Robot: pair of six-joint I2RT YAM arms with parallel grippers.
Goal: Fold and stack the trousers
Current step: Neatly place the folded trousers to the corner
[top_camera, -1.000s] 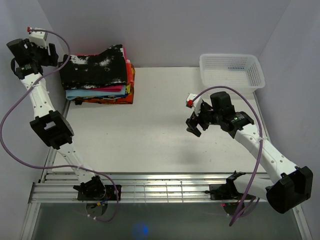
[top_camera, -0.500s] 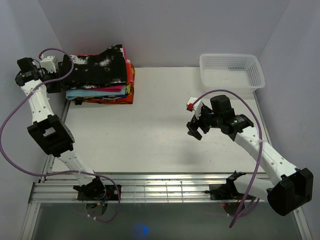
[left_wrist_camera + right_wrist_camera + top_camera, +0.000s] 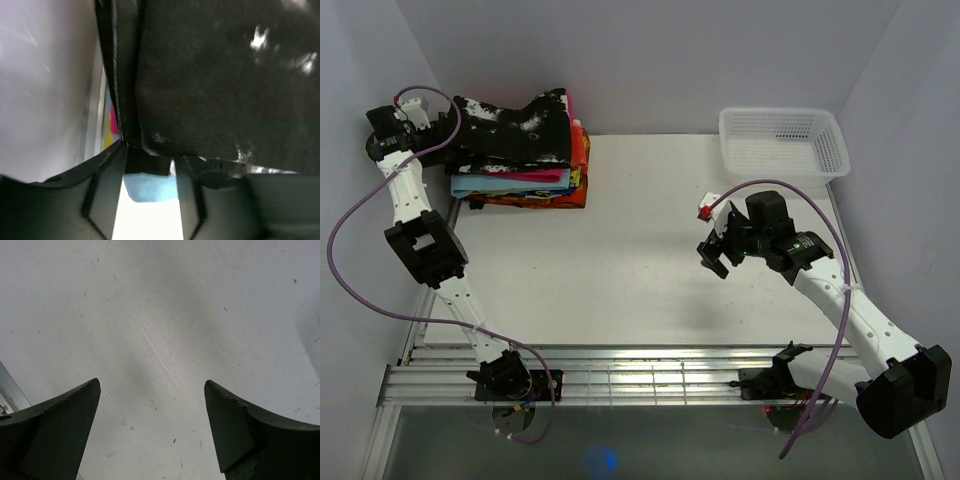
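The white table [image 3: 620,290] carried a stack of folded trousers [image 3: 525,188] in its far left corner, and the white mesh basket [image 3: 780,112] stood well apart from it in the far right corner. The black trousers [image 3: 510,135] with white speckles lay on top of the stack, their left edge reaching out to the left gripper [image 3: 442,128] at the stack's far left side. In the left wrist view that black cloth [image 3: 210,90] filled most of the frame, and the left gripper [image 3: 149,155] had its 2 fingers about half open, with a fold of the cloth's edge at their tips. A light blue garment [image 3: 147,186] showed in the narrow gap below. The right gripper [image 3: 713,256] hung over the bare middle right of the table, far from the stack, its jaws spread wide and holding nothing.
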